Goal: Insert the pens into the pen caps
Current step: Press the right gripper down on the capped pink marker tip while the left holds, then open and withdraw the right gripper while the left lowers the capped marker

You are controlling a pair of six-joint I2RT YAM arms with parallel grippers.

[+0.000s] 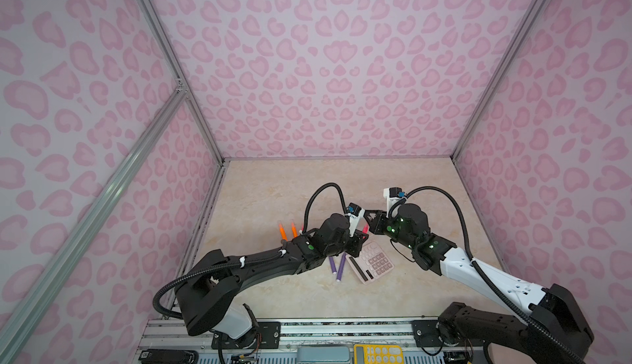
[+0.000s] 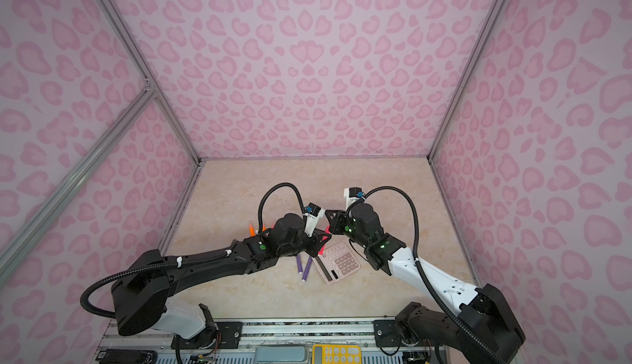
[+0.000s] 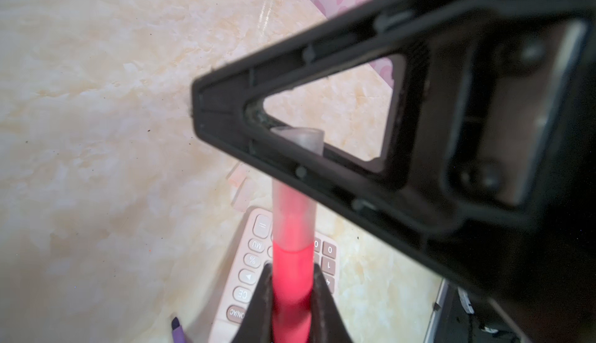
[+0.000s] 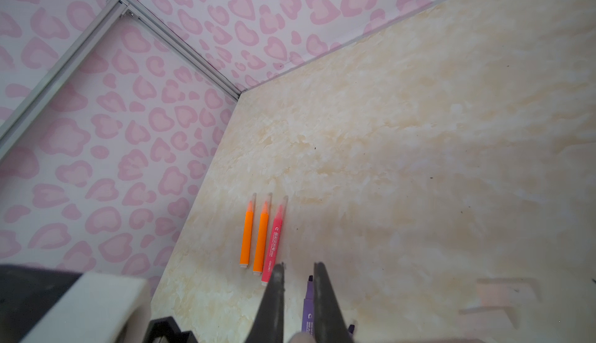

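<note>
Our left hand [image 3: 292,273] is clamped on a pink pen [image 3: 292,296], just below centre in both top views; our right hand [image 4: 299,265] pinches the clear cap [image 3: 294,218] over its tip, above the bench [image 3: 96,99].

orange pens [image 4: 246,239] [image 4: 261,241]: two
pink-red pens [image 4: 272,244] [image 3: 292,280]: two as well
purple pens [image 1: 331,265] [image 1: 341,269]: yep, also two
clear caps [image 4: 253,200] [image 4: 269,199] [image 4: 284,203] [image 3: 293,218] [image 3: 238,177] [image 3: 246,196]: six I reckon, four sitting on pens, two loose ones pretty blurry
calculators [image 1: 371,263] [image 1: 378,353]: two, one pink, one yellow
robot arms [image 1: 246,266] [image 1: 478,270]: two
</note>
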